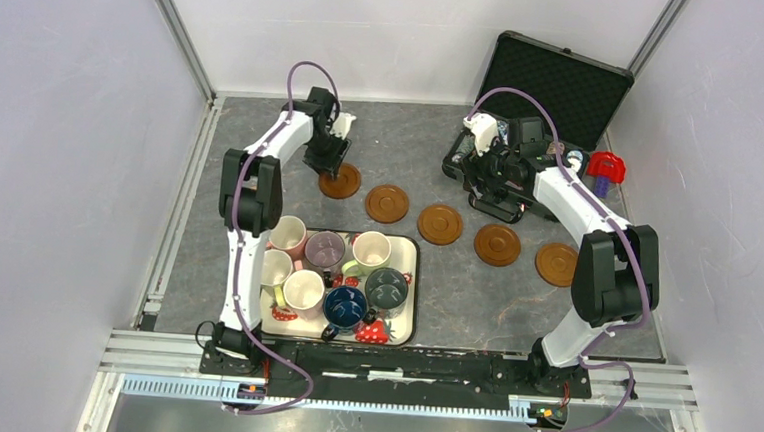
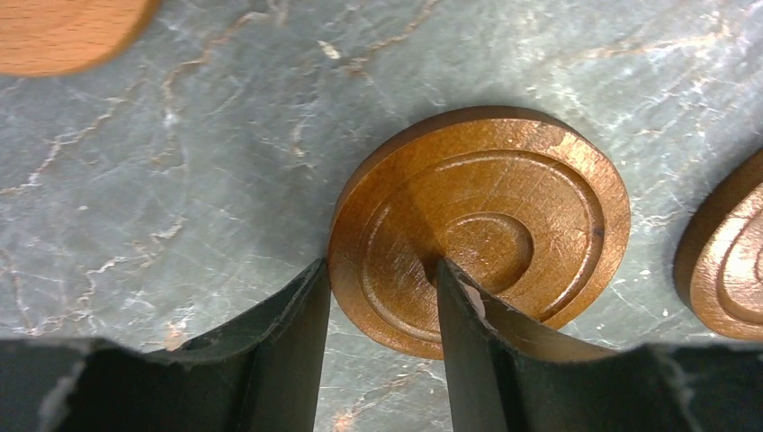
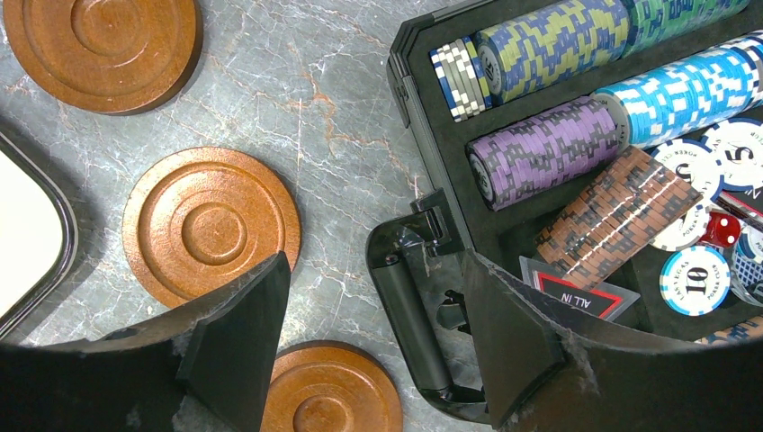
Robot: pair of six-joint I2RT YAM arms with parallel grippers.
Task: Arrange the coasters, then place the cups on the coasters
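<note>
Five brown coasters run in a slanting row, from the leftmost (image 1: 340,181) to the rightmost (image 1: 556,264). My left gripper (image 1: 325,162) stands over the leftmost coaster (image 2: 504,216). Its jaws are part open astride the near rim: one finger (image 2: 301,315) touches the outer edge, the other (image 2: 459,306) rests on the grooved face. The cups, among them a pink one (image 1: 289,235) and a dark blue one (image 1: 344,306), sit together in the tray (image 1: 407,323). My right gripper (image 3: 373,351) hangs open and empty over the case handle (image 3: 409,315), beside three coasters, the nearest (image 3: 328,391).
An open black poker-chip case (image 1: 557,81) with stacked chips (image 3: 549,148) lies at the back right, with a red object (image 1: 606,168) beside it. A lighter wooden disc (image 2: 63,31) shows at the top left of the left wrist view. White walls enclose the table.
</note>
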